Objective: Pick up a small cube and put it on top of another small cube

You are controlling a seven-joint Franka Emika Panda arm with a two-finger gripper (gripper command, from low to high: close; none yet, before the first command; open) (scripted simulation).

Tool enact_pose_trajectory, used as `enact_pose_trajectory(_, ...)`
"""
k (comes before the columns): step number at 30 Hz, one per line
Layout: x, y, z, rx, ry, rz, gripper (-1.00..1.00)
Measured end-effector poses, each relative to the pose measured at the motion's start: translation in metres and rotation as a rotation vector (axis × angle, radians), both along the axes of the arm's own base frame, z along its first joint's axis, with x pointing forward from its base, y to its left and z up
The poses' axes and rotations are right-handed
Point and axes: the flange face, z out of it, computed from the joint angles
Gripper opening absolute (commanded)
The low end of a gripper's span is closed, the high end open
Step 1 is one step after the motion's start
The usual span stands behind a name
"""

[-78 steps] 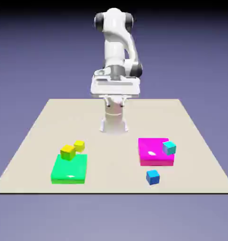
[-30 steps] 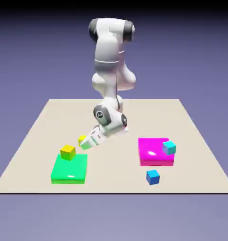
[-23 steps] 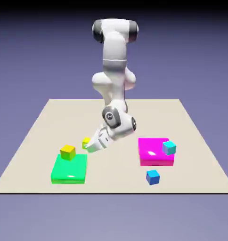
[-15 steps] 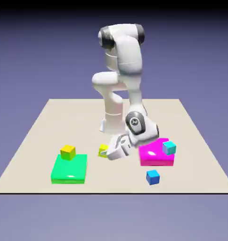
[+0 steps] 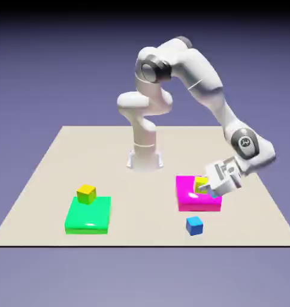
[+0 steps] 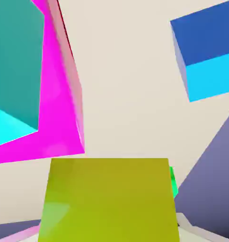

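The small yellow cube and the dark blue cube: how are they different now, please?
The small yellow cube is bright yellow, while the blue cube is a deeper blue with a lighter top. The yellow cube is held in the claw; the blue cube is not held and rests on the table. The yellow cube is partly hidden in the exterior view, the blue cube shows whole there. Both are plain cubes.

I'm counting four small cubes: two yellow, [image 5: 201, 184] [image 5: 86, 194] one cyan [image 6: 14, 85] and one blue [image 5: 195, 226]; plus two flat slabs, one green [image 5: 88, 216], one magenta [image 5: 198, 202].
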Motion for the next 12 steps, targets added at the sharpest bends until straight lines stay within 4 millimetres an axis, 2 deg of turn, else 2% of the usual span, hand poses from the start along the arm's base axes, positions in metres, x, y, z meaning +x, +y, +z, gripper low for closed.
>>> enact_pose_trajectory(4, -0.025, 0.055, 0.038, 0.060, 0.068, 0.003, -1.00)
enact_pose_trajectory(5, -0.025, 0.055, 0.038, 0.060, 0.068, 0.003, -1.00)
enact_pose_trajectory(8, -0.025, 0.024, 0.000, 0.059, 0.066, 0.003, -1.00)
enact_pose_trajectory(9, -0.027, 0.014, -0.011, 0.060, 0.068, 0.003, 1.00)
enact_pose_trajectory(11, -0.026, 0.014, -0.011, 0.060, 0.067, 0.004, 1.00)
enact_pose_trajectory(12, -0.025, 0.025, 0.001, 0.059, 0.065, 0.004, 1.00)
